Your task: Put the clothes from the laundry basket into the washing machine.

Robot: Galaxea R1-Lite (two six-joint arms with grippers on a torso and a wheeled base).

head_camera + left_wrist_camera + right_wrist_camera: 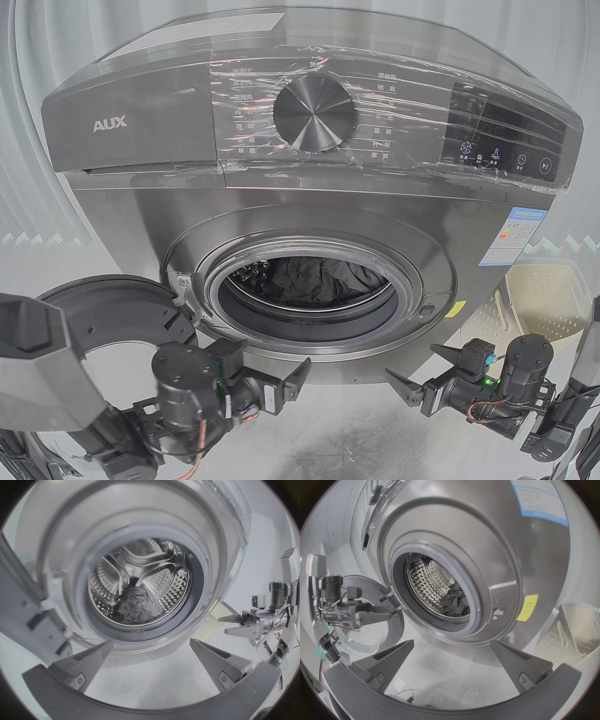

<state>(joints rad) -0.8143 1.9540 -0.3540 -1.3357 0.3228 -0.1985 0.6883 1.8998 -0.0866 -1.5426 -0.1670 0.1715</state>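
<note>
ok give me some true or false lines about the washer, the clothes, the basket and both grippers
1. The door of the washing machine is shut. False: it is swung open on the robot's left.
2. Inside the drum lie dark clothes. True.
3. The left gripper holds a garment. False: its fingers are open and hold nothing.
4. The laundry basket stands beside the machine on the robot's right. True.
5. The right gripper has its fingers open. True.
</note>
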